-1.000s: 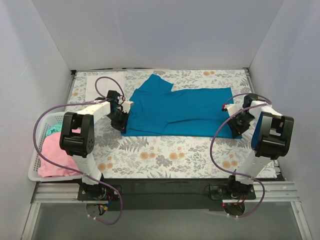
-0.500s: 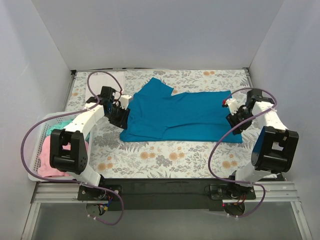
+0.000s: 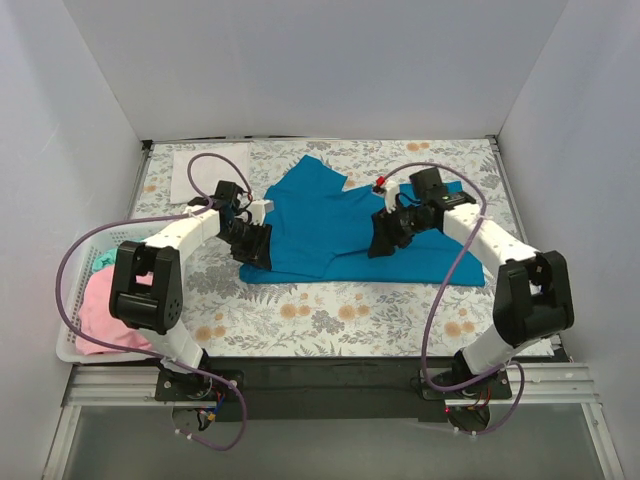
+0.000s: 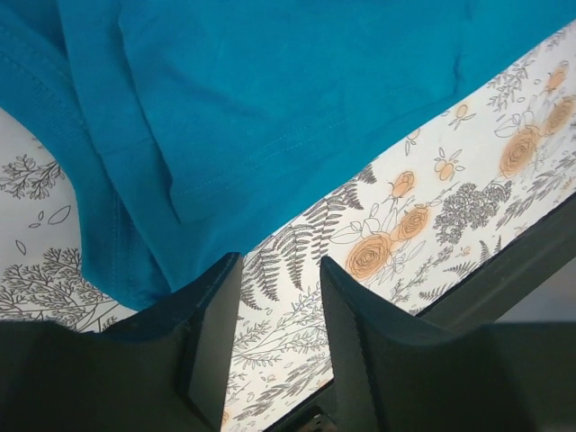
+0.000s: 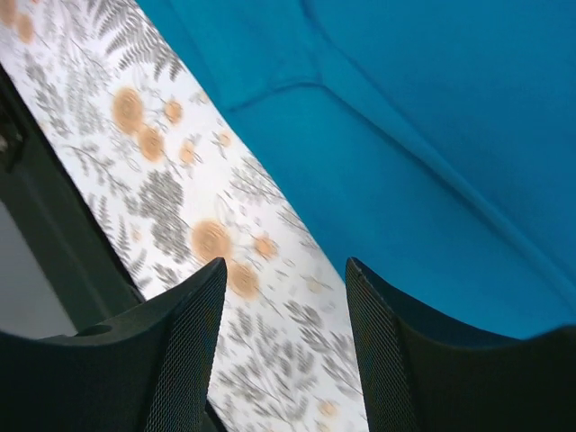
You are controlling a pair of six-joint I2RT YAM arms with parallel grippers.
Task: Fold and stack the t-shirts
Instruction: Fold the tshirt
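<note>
Teal-blue cloth t-shirt (image 3: 340, 225) is lying on floral counter (image 3: 330, 310); left pincer (image 3: 258, 245) and right pincer (image 3: 382, 240) are gaping empty above it; white slatted plastic basket (image 3: 70, 320) is sitting leftward.

The teal shirt (image 4: 297, 81) fills the top and left, lying in layers: a flap with a stitched hem sits on a wider band beneath. Under it is the floral cover (image 4: 423, 207), its ferns and orange blooms running to the dark desk edge (image 4: 531, 261) at lower right. The gripper (image 4: 279, 265) has its fingers apart over bare cover, with nothing between them. The shirt's lowest corner passes behind one finger.
</note>
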